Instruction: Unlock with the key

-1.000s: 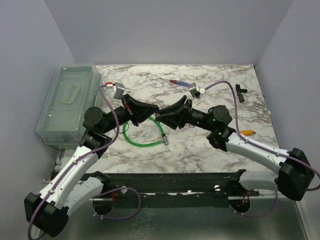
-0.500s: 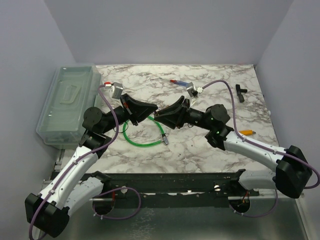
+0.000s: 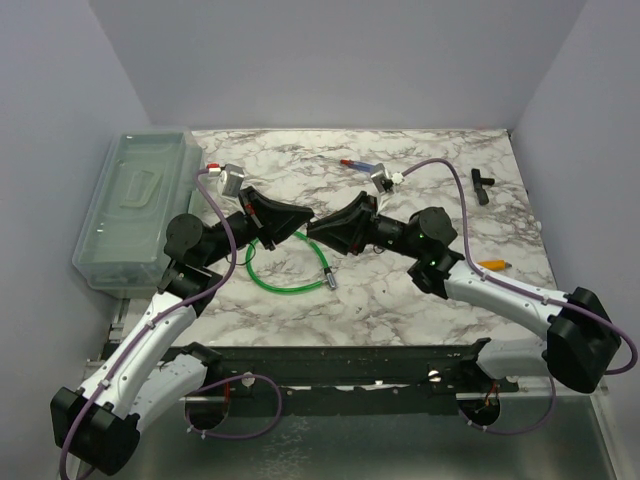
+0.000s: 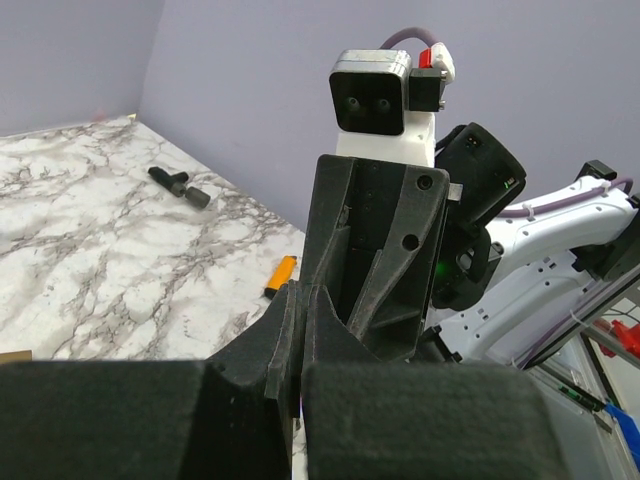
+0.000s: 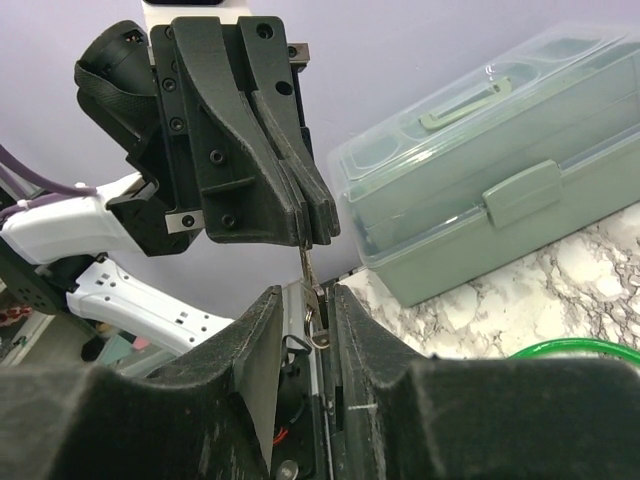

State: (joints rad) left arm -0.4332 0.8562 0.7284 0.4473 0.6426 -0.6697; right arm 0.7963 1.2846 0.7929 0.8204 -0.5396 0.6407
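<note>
My left gripper (image 3: 298, 221) and right gripper (image 3: 313, 230) meet tip to tip above the middle of the marble table. In the right wrist view the left gripper (image 5: 316, 232) is shut on the thin silvery key (image 5: 305, 262), which hangs down from its fingertips. A small ring (image 5: 318, 337) with a second metal piece dangles at the key's lower end, in the gap of my right gripper (image 5: 307, 295). The right jaws stand a little apart and grip nothing that I can see. In the left wrist view the left gripper (image 4: 303, 300) is pressed shut. The green cable lock is on the table.
The green cable (image 3: 285, 282) lock with a metal tip (image 3: 330, 278) lies under the grippers. A pale green plastic box (image 3: 135, 205) stands at the left edge. A red and blue pen (image 3: 358, 164), a black part (image 3: 483, 185) and an orange item (image 3: 493, 265) lie on the right.
The right arm has edged slightly left, bringing its gripper closer against the left gripper's tip. The left arm has barely moved.
</note>
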